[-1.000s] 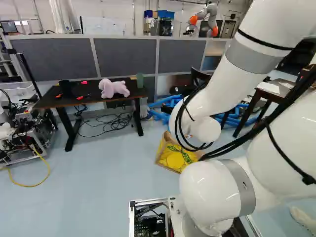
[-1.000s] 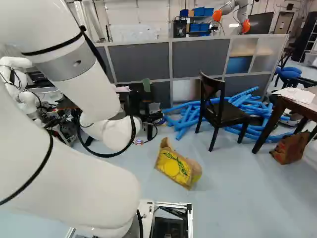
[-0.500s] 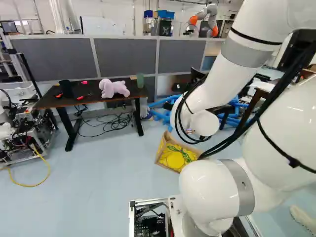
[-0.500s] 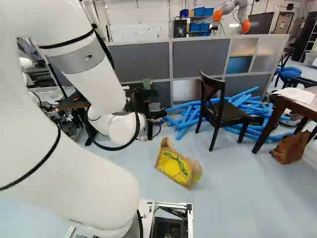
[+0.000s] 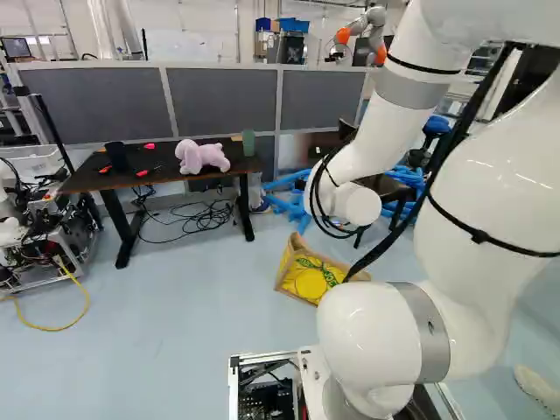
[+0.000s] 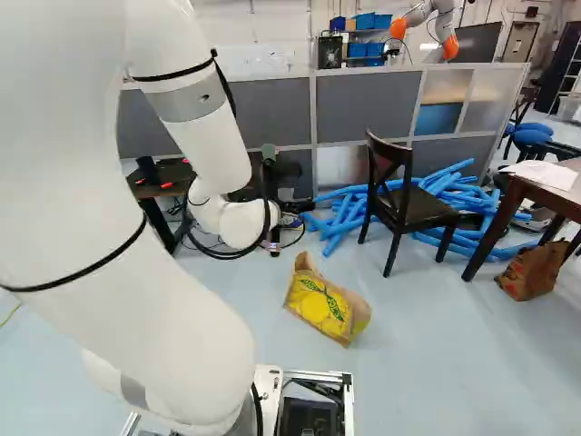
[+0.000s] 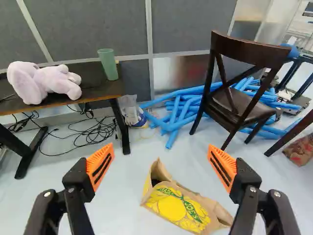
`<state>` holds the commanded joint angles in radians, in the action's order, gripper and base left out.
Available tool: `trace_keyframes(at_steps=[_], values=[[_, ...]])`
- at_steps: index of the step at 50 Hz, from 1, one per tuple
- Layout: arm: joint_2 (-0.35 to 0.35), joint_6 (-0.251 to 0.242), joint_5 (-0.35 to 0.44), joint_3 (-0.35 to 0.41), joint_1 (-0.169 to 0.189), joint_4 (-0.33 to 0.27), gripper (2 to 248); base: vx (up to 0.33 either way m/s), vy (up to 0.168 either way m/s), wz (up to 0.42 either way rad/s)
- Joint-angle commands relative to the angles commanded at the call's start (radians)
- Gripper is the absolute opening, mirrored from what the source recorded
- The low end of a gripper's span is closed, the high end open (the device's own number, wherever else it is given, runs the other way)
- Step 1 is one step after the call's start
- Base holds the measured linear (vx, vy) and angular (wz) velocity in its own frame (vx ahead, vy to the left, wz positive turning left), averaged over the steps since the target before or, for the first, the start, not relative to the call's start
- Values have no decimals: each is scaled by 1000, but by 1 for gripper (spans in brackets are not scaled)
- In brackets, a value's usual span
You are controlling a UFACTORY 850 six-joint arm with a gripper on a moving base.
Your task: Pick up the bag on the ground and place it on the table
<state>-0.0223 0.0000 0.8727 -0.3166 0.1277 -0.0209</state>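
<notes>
A brown paper bag with a yellow print [image 5: 308,278] lies on the floor ahead of the base; in the right base view the same bag [image 6: 322,304] shows right of the arm. The gripper [image 7: 161,152] stands open in the wrist view, its orange pads wide apart and nothing held. Seen from there, the bag [image 7: 182,209] lies on the floor beyond and below the fingers, its mouth partly open. The dark table [image 5: 96,179] bears a lilac plush toy [image 5: 201,156] and a green cup [image 5: 248,143]. In the base views I cannot make out the gripper's fingers.
A dark chair [image 6: 399,200] stands by a heap of blue tubes [image 6: 340,218]. At the right are a brown table [image 6: 545,186] and another paper bag [image 6: 531,272]. Cables [image 5: 197,217] lie under the dark table. Another robot [image 6: 427,16] stands behind the partition [image 6: 363,104].
The arm has swung, its forearm and wrist shifting left in the left base view and right in the right base view. The base and the bag have stayed put.
</notes>
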Motion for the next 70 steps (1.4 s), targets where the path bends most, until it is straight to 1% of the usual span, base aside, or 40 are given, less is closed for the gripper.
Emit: trace_keyframes(at_steps=[11,32,53,70], values=[[-87,0,-9,-61,22,-20,247,0,0,0],[-245,0,-60,-181,59,-63,247,0,0,0],[-392,0,-136,-304,85,-111,247,0,0,0],[-502,0,-210,-400,99,-179,247,0,0,0]])
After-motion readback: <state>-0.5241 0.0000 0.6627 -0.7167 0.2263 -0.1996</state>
